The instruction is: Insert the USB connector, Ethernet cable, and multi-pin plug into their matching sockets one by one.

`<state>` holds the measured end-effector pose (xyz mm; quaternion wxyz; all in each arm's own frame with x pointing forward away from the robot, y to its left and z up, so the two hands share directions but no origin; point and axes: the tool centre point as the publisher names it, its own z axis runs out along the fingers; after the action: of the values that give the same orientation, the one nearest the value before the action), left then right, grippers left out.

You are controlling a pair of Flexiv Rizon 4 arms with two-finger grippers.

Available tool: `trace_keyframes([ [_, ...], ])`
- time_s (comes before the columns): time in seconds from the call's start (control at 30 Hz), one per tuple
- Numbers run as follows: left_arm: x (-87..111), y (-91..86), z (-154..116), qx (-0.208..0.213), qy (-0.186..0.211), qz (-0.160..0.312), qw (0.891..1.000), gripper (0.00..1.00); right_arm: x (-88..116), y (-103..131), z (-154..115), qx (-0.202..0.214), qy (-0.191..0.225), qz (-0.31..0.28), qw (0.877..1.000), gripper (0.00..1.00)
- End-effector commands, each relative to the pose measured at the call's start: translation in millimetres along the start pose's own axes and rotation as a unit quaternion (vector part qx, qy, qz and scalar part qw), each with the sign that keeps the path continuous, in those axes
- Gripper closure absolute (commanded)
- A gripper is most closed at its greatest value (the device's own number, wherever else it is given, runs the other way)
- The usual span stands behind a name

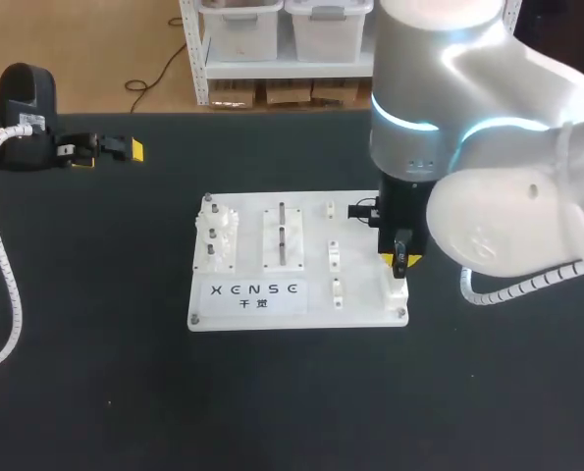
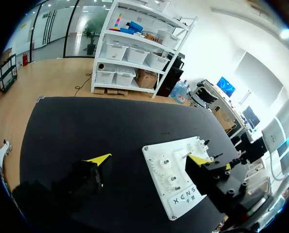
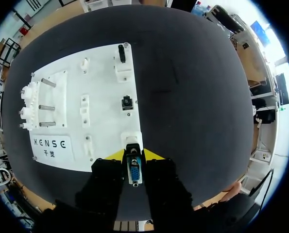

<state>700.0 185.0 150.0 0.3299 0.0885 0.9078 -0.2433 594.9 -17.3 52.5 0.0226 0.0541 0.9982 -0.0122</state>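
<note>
The white board (image 1: pixel 360 294) lies mid-table. My right gripper (image 1: pixel 401 261) hangs over its right front corner, shut on the multi-pin plug (image 3: pixel 133 171), whose blue pin face shows between the yellow tips. Just ahead of the plug stands a raised white socket block (image 3: pixel 132 139). Farther along that edge of the board (image 3: pixel 105 87) come a small black socket (image 3: pixel 127 103) and a black connector (image 3: pixel 121 53) standing in a white holder. My left gripper (image 1: pixel 115 149) rests at the table's back left, far from the board. In its wrist view the left gripper (image 2: pixel 149 160) is open, with nothing between its fingers.
On the board's left part stand white gears on posts (image 1: pixel 216 234), with a plate of metal pegs (image 1: pixel 283 235) beside them and small white clips (image 1: pixel 335 257) in the middle. My left arm's white coiled cable (image 1: pixel 4 275) trails over the table's left side.
</note>
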Motion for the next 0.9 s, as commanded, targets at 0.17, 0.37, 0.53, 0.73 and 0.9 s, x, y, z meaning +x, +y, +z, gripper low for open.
trace_keyframes([
  [0.17, 0.0, 0.0, 0.0, 0.0, 0.0, 0.0, 1.0, 0.0, 3.1, -4.9, 3.4, -0.007, -0.007, -0.001, 1.0, 1.0],
  [0.37, 0.0, 0.0, 0.0, 0.0, 0.0, 0.0, 1.0, 0.0, 1.1, -3.8, -5.5, -0.007, -0.015, -0.004, 1.0, 0.0],
  [0.53, 0.0, 0.0, 0.0, 0.0, 0.0, 0.0, 1.0, 0.0, 1.3, -4.0, -10.0, -0.008, -0.02, -0.005, 1.0, 0.0],
  [0.73, 0.0, 0.0, 0.0, 0.0, 0.0, 0.0, 1.0, 0.0, 0.9, -4.0, -17.8, -0.017, -0.023, -0.004, 1.0, 0.0],
  [0.9, 0.0, 0.0, 0.0, 0.0, 0.0, 0.0, 1.0, 0.0, -0.7, -3.3, -29.3, -0.021, -0.039, -0.009, 0.999, 0.0],
])
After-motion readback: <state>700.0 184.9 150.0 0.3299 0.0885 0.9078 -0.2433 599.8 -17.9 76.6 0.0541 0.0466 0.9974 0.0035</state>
